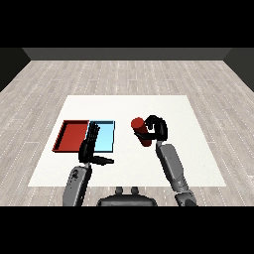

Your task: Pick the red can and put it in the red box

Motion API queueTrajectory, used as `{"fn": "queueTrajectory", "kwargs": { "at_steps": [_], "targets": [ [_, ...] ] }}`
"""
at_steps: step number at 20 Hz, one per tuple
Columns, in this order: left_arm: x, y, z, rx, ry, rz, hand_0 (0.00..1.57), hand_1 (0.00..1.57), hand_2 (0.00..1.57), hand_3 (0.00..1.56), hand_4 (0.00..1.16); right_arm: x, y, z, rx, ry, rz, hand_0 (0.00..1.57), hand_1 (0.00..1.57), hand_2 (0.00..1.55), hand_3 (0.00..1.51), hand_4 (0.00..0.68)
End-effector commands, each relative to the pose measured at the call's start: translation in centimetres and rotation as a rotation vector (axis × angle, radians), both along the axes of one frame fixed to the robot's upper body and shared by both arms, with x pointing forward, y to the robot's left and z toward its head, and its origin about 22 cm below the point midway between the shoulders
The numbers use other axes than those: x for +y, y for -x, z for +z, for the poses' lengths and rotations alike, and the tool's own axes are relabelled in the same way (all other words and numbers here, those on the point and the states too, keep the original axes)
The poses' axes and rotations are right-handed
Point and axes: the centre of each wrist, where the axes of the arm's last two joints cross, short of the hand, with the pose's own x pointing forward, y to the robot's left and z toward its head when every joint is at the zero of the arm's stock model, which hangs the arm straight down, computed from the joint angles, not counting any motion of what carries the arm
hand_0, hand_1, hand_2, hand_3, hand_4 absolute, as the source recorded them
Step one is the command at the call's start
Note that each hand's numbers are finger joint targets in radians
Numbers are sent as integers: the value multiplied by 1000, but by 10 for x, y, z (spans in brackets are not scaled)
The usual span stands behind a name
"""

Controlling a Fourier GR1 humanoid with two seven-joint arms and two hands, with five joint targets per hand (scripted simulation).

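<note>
My two grey forearms come in from the lower corners, over the near part of the white tabletop (198,149). My left forearm rises from the lower left, and my left hand (91,149) is at its end with the fingers straight and pointing away from me and the thumb stuck out to the right. It holds nothing. Its fingertips overlap the far part of the trays, about where the two meet, though I cannot tell whether they touch them.

My right forearm slants up from the lower right toward the middle of the tabletop. My right hand (158,128) is curled round the red can (140,131), fingers wrapped over its far side. The can is tilted, its top leaning toward the left and its lower end toward me, and it sits to the right of both trays, apart from them.

Farther left, the light blue tray (105,136) lies just beside the red tray (72,135), the two sharing a side. The red tray is the one farther from the can, with the blue tray between them.

Beyond the tabletop runs a grey plank floor (127,74), ending at a dark wall.
</note>
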Motion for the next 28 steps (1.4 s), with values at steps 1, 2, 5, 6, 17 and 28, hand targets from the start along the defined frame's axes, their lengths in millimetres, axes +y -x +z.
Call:
{"fn": "queueTrajectory", "kwargs": {
  "at_steps": [1, 2, 5, 6, 17, 28],
  "targets": [
    [-31, 9, 8, 41, -56, -31, 0, 0, 0, 0, 0, 44, 10, 13, -25, -7, 5, 1440, 1440, 1405, 1382, 628],
    [-23, -15, 22, 34, -64, -29, 0, 0, 0, 0, 0, 27, 27, 1, -32, -11, 10, 1438, 1438, 1410, 1381, 622],
    [-44, -5, -2, 55, -62, -66, 0, 0, 0, 0, 0, 46, 25, 14, -65, -7, 29, 1421, 1421, 1410, 1395, 627],
    [-44, -13, -13, 77, -69, -33, 0, 0, 0, 0, 0, 57, 50, 11, -76, -42, 5, 1420, 1420, 1415, 1397, 630],
    [-75, -22, -28, 164, -76, -81, 0, 0, 0, 0, 0, 49, 37, 10, -108, -21, 41, 1449, 1449, 1442, 1397, 647],
    [-85, -28, -42, 210, -44, -107, 0, 0, 0, 0, 0, 69, 56, 3, -135, -29, 96, 1463, 1463, 1433, 1387, 663]
  ]
}}
